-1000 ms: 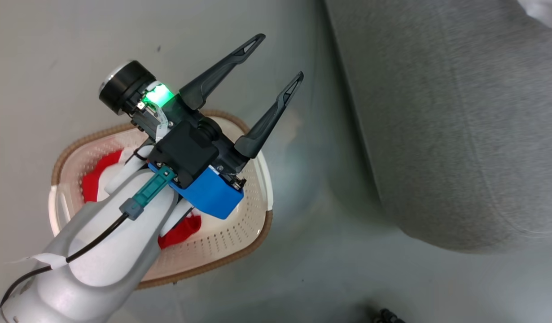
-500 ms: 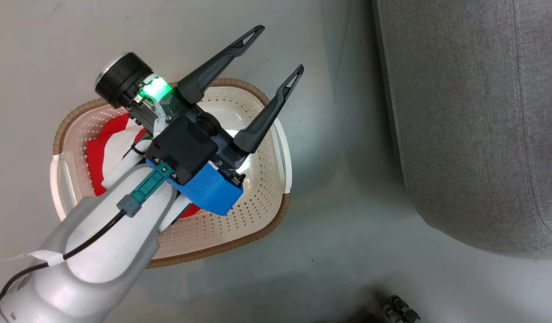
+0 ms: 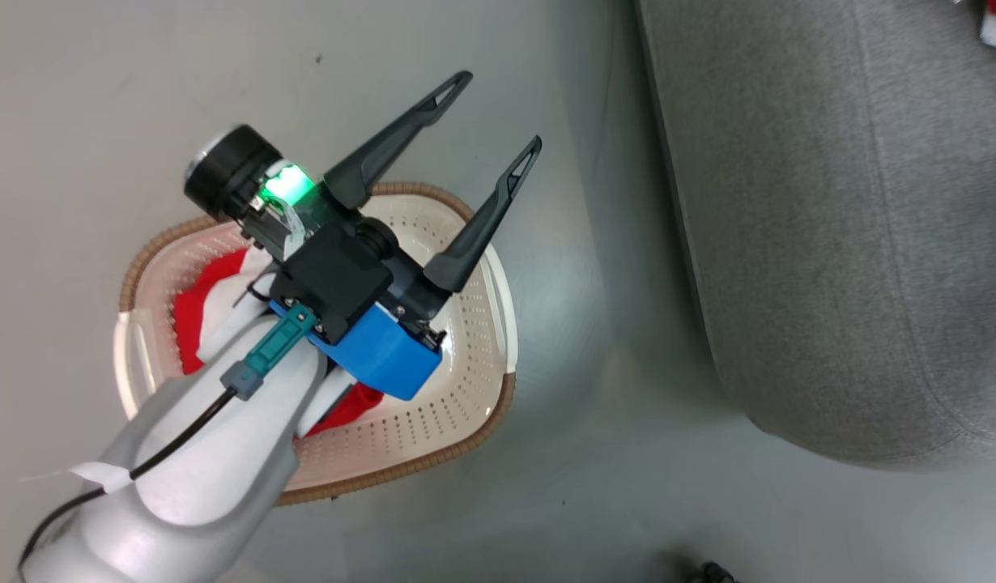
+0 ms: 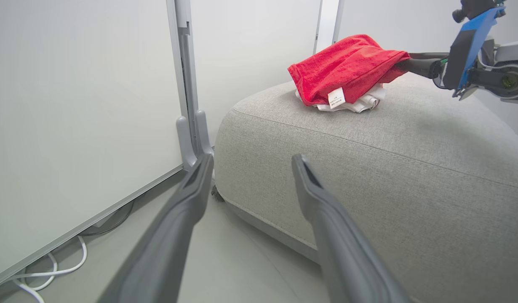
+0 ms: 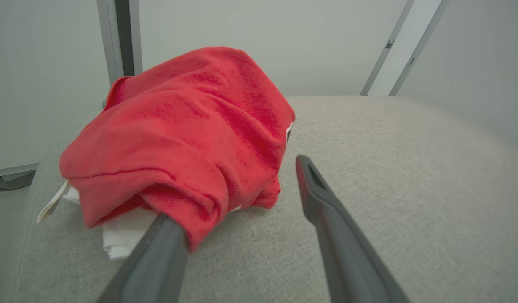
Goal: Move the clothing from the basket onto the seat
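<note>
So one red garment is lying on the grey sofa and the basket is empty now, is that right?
Not quite: the basket is not empty. The head view shows a red-and-white garment lying in it. The rest is right: a red garment does lie on the grey sofa.

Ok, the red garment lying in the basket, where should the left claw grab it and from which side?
I'd pinch the red garment at its bunched edge near the basket's left end, straight down with the left claw open. The basket's walls close every side but the top; the forearm hides the garment's middle, so that part is a guess.
</note>
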Robot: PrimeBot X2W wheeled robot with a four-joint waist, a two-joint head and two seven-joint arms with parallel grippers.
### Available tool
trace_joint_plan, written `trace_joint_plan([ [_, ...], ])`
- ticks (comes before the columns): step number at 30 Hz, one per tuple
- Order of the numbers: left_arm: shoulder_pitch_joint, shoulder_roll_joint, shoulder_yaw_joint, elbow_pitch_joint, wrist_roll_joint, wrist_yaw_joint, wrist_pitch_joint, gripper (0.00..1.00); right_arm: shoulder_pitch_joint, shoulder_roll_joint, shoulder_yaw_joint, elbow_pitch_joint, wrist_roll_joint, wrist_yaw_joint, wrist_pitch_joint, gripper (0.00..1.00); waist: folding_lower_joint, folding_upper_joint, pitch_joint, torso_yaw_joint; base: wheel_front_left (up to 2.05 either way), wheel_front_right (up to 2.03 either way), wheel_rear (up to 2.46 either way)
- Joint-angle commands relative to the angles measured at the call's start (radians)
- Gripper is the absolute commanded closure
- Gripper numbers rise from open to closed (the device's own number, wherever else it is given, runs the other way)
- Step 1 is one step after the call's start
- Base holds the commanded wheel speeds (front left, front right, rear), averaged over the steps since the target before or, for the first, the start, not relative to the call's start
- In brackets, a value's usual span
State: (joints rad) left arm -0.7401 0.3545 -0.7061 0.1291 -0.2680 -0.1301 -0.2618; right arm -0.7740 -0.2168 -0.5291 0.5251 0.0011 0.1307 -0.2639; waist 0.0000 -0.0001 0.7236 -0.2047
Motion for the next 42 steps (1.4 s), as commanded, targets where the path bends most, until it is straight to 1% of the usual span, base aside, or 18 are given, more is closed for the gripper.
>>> trace_joint_plan([
  [1, 0.011, -0.005, 0.006, 0.002, -0.003, 0.000, -0.005, 0.00, 0.030, -0.002, -0.002, -0.007, 0.003, 0.000, -0.001, 0.00, 0.0000, 0.0001, -0.042, 0.008, 0.00, 0.00, 0.00],
  [5, 0.064, -0.038, 0.033, 0.008, -0.007, 0.000, -0.005, 0.00, 0.142, 0.006, 0.004, -0.042, 0.000, 0.000, -0.001, 0.00, 0.0000, 0.0001, -0.132, 0.022, 0.00, 0.00, 0.00],
  [10, 0.159, -0.074, 0.102, 0.017, -0.011, 0.001, -0.005, 0.00, 0.266, 0.022, 0.048, -0.086, 0.016, 0.000, -0.001, 0.00, 0.0000, 0.0001, -0.249, 0.034, 0.00, 0.00, 0.00],
  [18, 0.310, -0.127, 0.253, 0.017, -0.002, 0.002, -0.005, 0.00, 0.409, 0.075, 0.194, -0.246, 0.059, 0.000, -0.001, 0.00, 0.0000, 0.0001, -0.404, 0.074, 0.00, 0.00, 0.00],
  [25, 0.417, -0.161, 0.408, 0.024, 0.027, 0.003, -0.005, 0.00, 0.490, 0.113, 0.336, -0.356, 0.077, 0.000, -0.001, 0.00, 0.0000, 0.0001, -0.498, 0.137, 0.00, 0.00, 0.00],
  [30, 0.479, -0.187, 0.515, 0.027, 0.052, 0.007, -0.005, 0.00, 0.526, 0.131, 0.418, -0.389, 0.077, 0.000, -0.001, 0.00, 0.0000, 0.0001, -0.552, 0.185, 0.00, 0.00, 0.00],
  [33, 0.513, -0.204, 0.564, 0.018, 0.070, 0.005, -0.005, 0.00, 0.548, 0.139, 0.442, -0.392, 0.070, 0.000, -0.001, 0.00, 0.0000, 0.0001, -0.581, 0.213, 0.00, 0.00, 0.00],
  [37, 0.563, -0.222, 0.613, 0.016, 0.091, 0.003, -0.005, 0.00, 0.585, 0.146, 0.463, -0.393, 0.059, 0.000, -0.001, 0.00, 0.0000, 0.0001, -0.620, 0.245, 0.00, 0.00, 0.00],
  [42, 0.616, -0.232, 0.650, 0.024, 0.108, 0.000, -0.005, 0.00, 0.638, 0.156, 0.467, -0.397, 0.048, 0.000, -0.001, 0.00, 0.0000, 0.0001, -0.660, 0.269, 0.00, 0.00, 0.00],
])
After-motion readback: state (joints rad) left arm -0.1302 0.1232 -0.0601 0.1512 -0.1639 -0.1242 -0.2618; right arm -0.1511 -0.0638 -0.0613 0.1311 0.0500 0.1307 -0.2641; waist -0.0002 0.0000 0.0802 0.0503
